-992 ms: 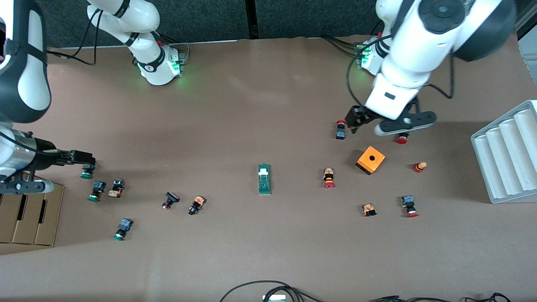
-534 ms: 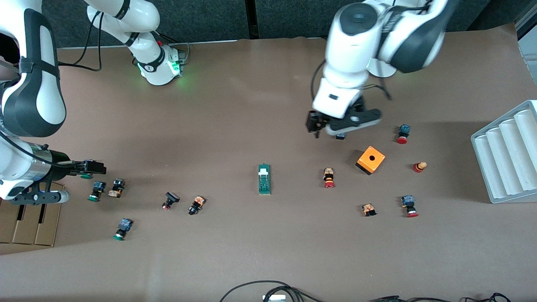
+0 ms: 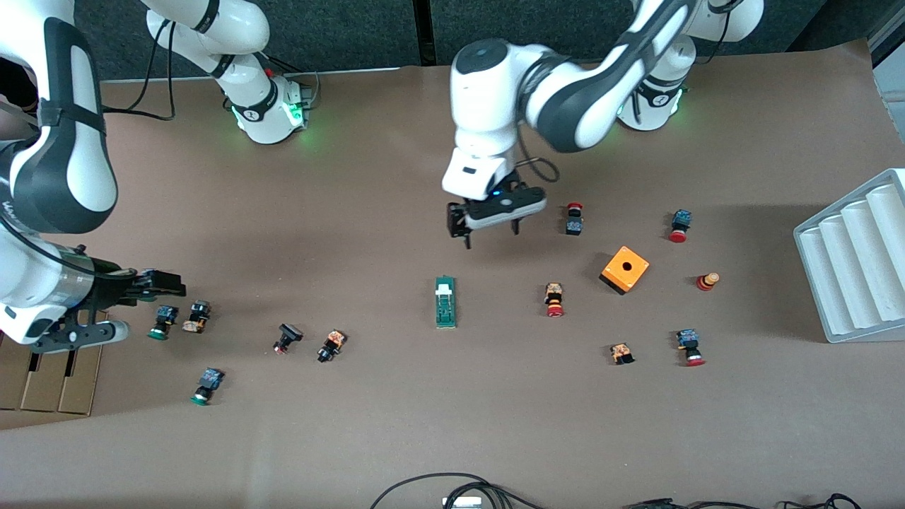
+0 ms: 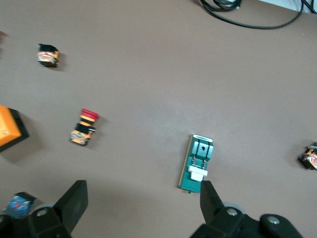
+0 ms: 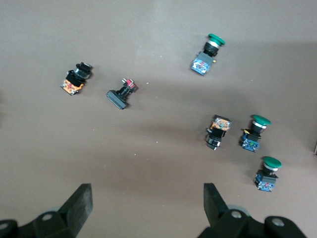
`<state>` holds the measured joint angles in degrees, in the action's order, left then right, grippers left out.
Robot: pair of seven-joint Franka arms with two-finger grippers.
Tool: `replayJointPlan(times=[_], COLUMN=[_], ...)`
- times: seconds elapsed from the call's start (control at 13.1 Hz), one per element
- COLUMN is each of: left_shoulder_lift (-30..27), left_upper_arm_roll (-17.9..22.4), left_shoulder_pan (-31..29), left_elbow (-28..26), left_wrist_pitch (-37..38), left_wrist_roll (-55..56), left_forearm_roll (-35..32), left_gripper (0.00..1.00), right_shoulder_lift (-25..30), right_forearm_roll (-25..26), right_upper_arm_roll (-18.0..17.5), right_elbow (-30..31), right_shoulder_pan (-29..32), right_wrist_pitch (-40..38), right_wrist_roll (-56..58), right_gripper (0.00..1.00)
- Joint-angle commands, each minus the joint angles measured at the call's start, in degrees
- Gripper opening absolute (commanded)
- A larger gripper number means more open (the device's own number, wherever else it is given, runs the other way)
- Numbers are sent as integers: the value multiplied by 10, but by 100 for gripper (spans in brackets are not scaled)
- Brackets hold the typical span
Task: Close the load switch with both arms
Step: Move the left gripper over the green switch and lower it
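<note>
Both pincers open and empty; the load switch untouched at mid-table.

The right gripper [image 3: 159,286] hangs with jaws spread over the table's right-arm end, green-capped push buttons [image 5: 253,132] just under and beside it, the load switch [image 3: 445,302] well apart toward the middle. The left gripper [image 3: 491,225], fingers [image 4: 209,201] wide apart, hovers above bare table, the switch lying nearer the front camera, its white piece [image 4: 197,173] toward the pincer. Likely risk: descending off-centre would shove the loose switch or pinch it askew; the right arm could sweep buttons en route. Half a second earlier the left gripper hung beside the orange box [image 3: 625,268]; the right has barely shifted.
</note>
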<state>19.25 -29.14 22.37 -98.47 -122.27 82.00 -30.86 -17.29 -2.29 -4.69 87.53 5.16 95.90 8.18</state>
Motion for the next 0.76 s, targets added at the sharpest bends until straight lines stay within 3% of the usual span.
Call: replayJointPlan(times=[0.0, 0.46, 0.69], left_shoulder_lift=[41, 152, 193], left_upper_arm_roll=[3, 4, 5], left_shoulder_pan=[27, 69, 90], left_elbow=[6, 4, 5], left_wrist_pitch=[-21, -80, -80], left_wrist_roll=[51, 239, 326], left_forearm_roll=[-77, -347, -440], left_gripper=[100, 100, 100], right_shoulder_lift=[-5, -2, -4], right_forearm_roll=[-9, -7, -6], right_upper_arm_roll=[0, 2, 2], right_elbow=[-3, -3, -3], right_shoulder_pan=[-3, -9, -8], right_wrist_pitch=[2, 3, 5], right_wrist_roll=[10, 11, 42], right_gripper=[100, 100, 100])
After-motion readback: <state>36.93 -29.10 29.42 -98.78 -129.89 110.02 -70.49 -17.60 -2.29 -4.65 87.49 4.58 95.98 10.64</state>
